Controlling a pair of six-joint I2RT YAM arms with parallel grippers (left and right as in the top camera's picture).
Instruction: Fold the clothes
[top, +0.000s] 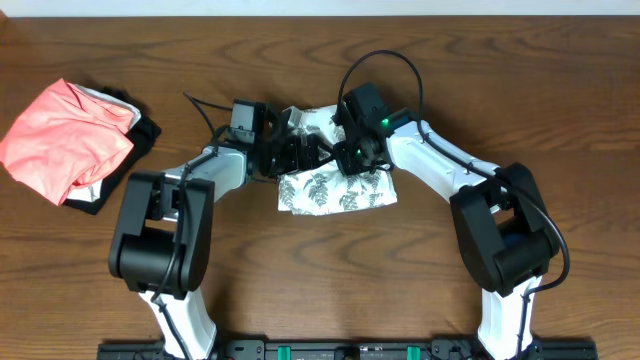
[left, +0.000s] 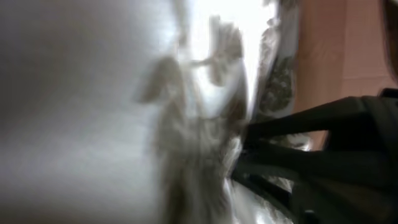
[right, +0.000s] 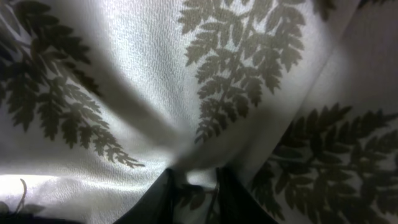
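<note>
Overhead top-down; both wrist views tight against the dress

a robot lab bench

we see a white-and-black jointed left robot arm and a matching right arm rising from a black mounting rail along the front edge of a dark brown wood-grain table, with a pale wall strip behind.

The dress lies bunched in the middle of the counter; the left claw sits at its left edge, the right claw on its rear part, cloth caught between its fingers; well apart to the left, a folded garment rests on a lower garment.
</note>
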